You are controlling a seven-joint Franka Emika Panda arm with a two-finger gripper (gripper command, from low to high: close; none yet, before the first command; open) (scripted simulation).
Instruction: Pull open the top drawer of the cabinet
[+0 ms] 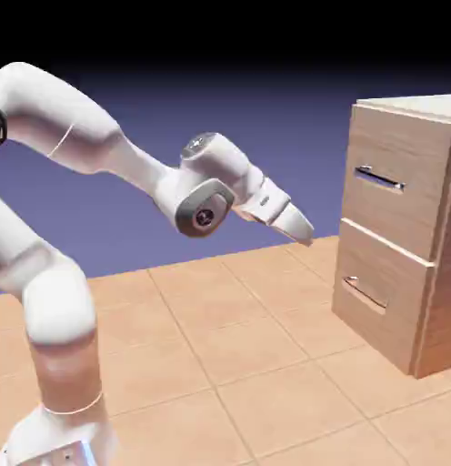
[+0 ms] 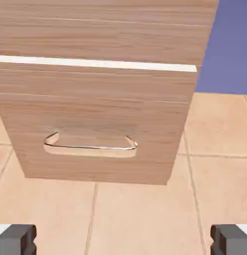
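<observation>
Gripper (image 2: 124, 239) is the closest thing to the lens — fingers spread wide at the bottom of the hand view, nothing between them. Out ahead of it is the cabinet (image 1: 434, 237), with the top drawer (image 1: 402, 214) higher than our fingertips and looking shut. Its handle (image 1: 382, 177) is up and forward of us, well apart. What we're mostly staring at in the hand view is the lower drawer (image 2: 100, 107) and the lower handle (image 2: 90, 147), so don't get suckered by that one.

Step in hand, we reckon, is the approach. We'd lift first, then tip the wrist up so the fingers point more squarely at the front, keep the jaws apart and line them up to go above and below the bar. Only then ease in, close around it and pull straight back toward our base.

Edges to mind: the pale lip (image 2: 95, 63) between the drawers sits ahead of us, and going in too low could snag a finger there. Lifting too close to the front might clip the bar from underneath. Room seems decent — between us and the cabinet there's just air over the tiles (image 1: 206, 332), so we'd raise out here, and that gap should take the drawer coming out too.
</observation>
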